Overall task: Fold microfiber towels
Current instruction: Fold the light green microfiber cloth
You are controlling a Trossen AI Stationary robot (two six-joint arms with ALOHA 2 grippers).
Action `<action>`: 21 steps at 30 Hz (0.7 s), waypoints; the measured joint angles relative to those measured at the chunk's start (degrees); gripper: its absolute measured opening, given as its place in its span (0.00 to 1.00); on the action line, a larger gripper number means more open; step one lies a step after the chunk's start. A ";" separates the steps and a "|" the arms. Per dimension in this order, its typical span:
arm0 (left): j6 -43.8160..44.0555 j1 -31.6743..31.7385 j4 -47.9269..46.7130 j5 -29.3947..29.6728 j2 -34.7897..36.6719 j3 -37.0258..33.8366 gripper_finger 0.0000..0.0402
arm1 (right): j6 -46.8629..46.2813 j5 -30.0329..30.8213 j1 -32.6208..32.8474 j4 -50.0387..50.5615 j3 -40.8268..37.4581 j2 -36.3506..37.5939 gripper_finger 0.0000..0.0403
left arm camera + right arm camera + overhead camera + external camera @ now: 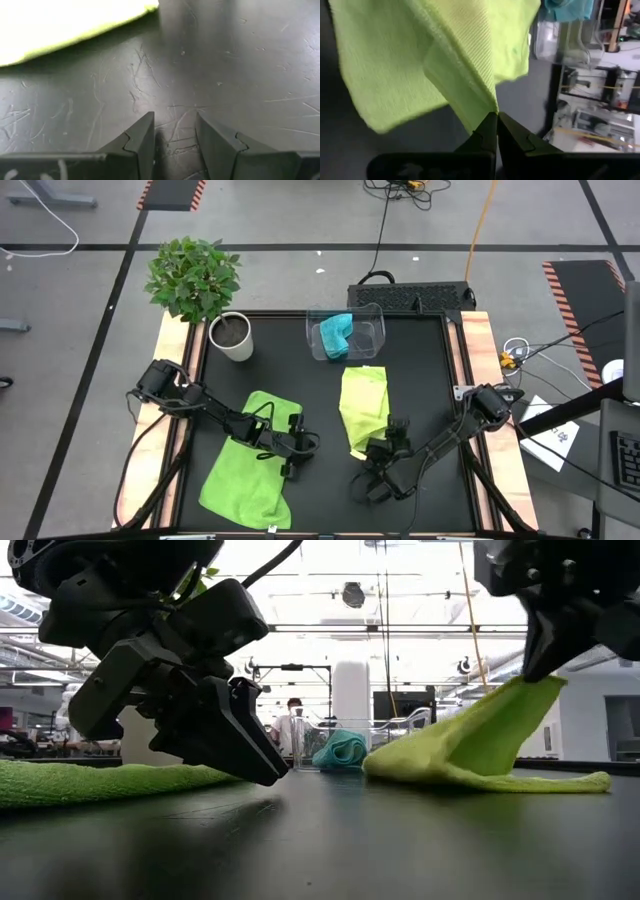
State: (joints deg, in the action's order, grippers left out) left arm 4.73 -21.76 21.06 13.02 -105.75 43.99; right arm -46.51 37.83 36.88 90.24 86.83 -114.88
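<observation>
I am pinching a corner of the lime-green towel (445,60) in my right tool (496,117), jaws clamped tight on it, lifting that corner off the black table (420,360). My left tool (175,135) is hanging released over bare table just beside the other lime-green towel (250,465). The turquoise towel (335,333) is sitting in the clear bin (370,320).

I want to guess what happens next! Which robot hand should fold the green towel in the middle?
The right hand, probably. It is already shut on a corner of the middle green towel, lifting it. The left hand is open over bare table.
</observation>
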 joint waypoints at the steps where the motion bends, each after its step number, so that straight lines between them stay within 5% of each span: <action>1: 0.00 0.01 0.06 0.14 0.00 0.00 0.36 | 0.73 0.19 -0.03 -0.38 -0.04 0.01 0.00; 6: -0.09 0.02 0.15 0.25 0.00 0.00 0.36 | 1.02 1.75 0.07 -0.45 -0.20 -0.37 0.00; 15: -0.09 0.02 0.17 0.25 0.00 0.00 0.36 | 1.92 -7.81 0.76 -12.15 -4.62 -0.39 0.00; 21: 0.00 0.02 0.22 0.23 0.00 0.00 0.36 | 0.10 -8.74 0.85 -14.11 -10.95 -0.43 0.00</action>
State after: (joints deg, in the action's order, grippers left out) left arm 4.73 -21.74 21.28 13.26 -105.75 43.99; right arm -46.42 29.09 37.74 76.14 75.88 -115.31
